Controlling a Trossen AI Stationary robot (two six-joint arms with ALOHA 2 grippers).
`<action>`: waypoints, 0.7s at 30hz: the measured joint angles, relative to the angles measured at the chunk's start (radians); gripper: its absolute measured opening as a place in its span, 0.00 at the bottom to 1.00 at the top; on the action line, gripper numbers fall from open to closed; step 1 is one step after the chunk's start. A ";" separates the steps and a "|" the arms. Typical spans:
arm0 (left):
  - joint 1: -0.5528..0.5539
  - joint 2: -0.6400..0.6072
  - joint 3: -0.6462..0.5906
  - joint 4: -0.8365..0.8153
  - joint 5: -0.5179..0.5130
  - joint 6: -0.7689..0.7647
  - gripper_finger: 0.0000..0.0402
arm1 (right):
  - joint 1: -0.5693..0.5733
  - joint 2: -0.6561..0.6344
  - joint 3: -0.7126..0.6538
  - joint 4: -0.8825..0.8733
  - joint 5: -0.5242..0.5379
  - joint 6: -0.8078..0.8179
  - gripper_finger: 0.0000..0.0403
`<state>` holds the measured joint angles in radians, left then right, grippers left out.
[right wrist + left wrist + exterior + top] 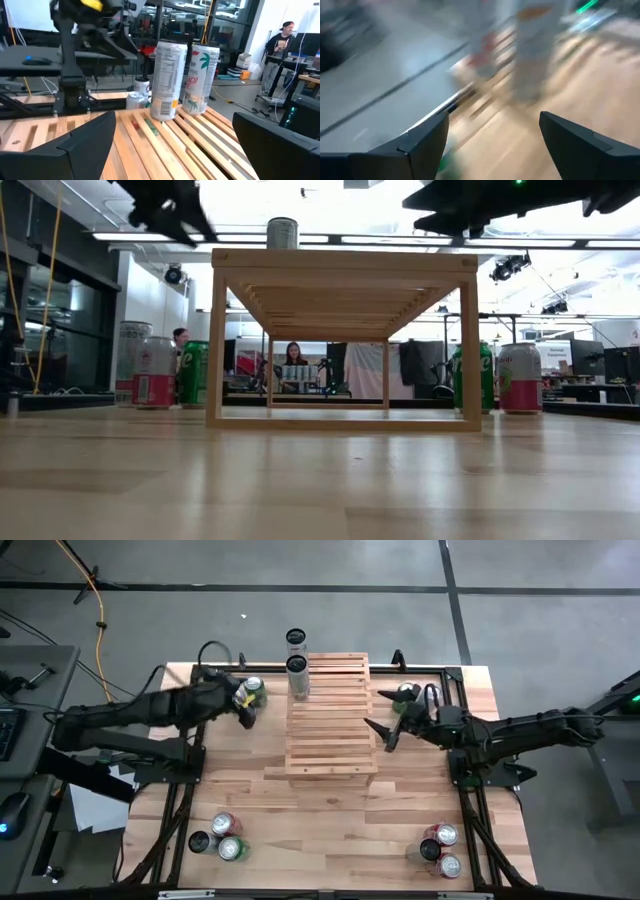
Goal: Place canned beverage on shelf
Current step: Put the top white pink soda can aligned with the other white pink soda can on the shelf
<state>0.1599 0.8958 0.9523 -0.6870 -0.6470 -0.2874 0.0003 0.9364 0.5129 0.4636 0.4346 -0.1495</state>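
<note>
My shelf [330, 720] is pale wood; two silver-white cans [165, 80] carry grey print and teal-pink palm motifs.

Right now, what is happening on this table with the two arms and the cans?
Two tall cans already stand on the far left part of the shelf. The left end effector is beside a green can left of the shelf, fingers apart; whether it holds that can is unclear. The right end effector waits open at the shelf's right edge. More cans stand near both front corners.
</note>
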 joint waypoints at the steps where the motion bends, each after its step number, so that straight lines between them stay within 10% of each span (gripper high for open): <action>1: 0.023 0.027 0.030 -0.079 -0.020 -0.031 0.76 | 0.000 0.008 0.000 0.012 0.000 -0.001 0.96; 21: 0.386 0.179 0.057 -0.349 -0.134 -0.280 0.76 | 0.000 0.027 0.000 0.086 0.000 0.050 0.96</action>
<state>0.5462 1.0745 1.0096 -1.0358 -0.7812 -0.5677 0.0002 0.9638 0.5129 0.5494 0.4347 -0.0999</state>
